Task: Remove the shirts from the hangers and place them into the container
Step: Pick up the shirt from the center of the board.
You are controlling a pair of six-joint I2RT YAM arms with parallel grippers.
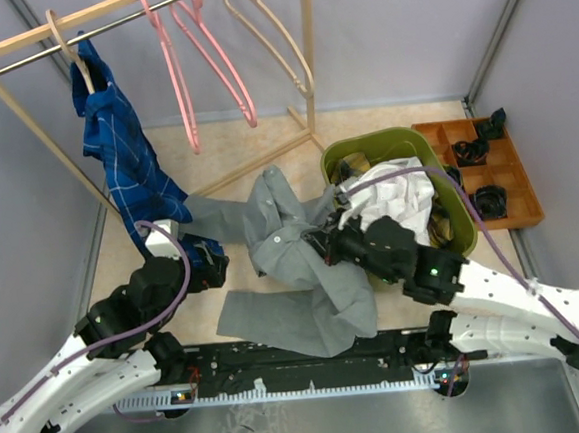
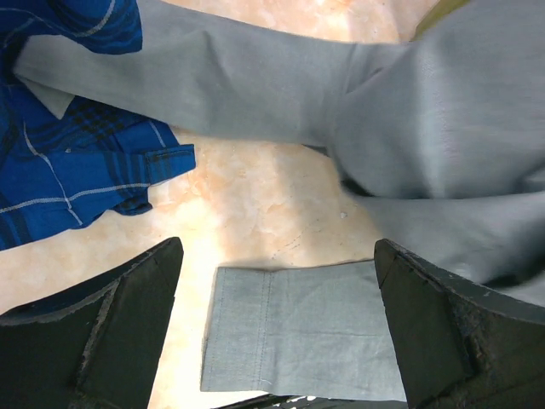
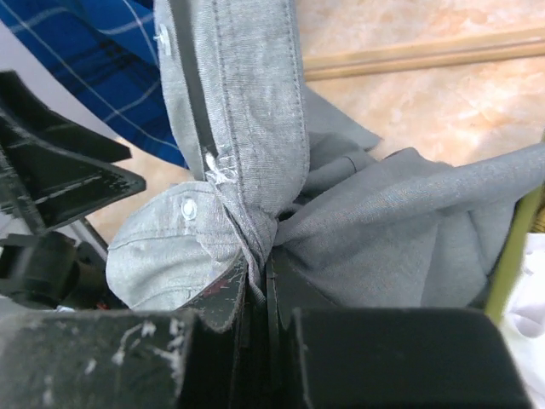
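Grey shirt point(image 1: 293, 266) lies crumpled mid-worktop, just left of the olive container point(image 1: 384, 141) — white shirt point(image 1: 403, 192) heaped inside. Blue checked shirt point(image 1: 125, 159) hangs far left on a pale hanger point(image 1: 74, 55); two pink hangers point(image 1: 171, 65) hang bare.

Matt grey cloth shirt point(image 1: 292, 246), wooden rack point(image 1: 15, 42)

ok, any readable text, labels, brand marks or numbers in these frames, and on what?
None readable in any view.
No print shows on the grey shirt, blue checked shirt, green container or orange tray.
Small boards at the arm bases: too small to tell.
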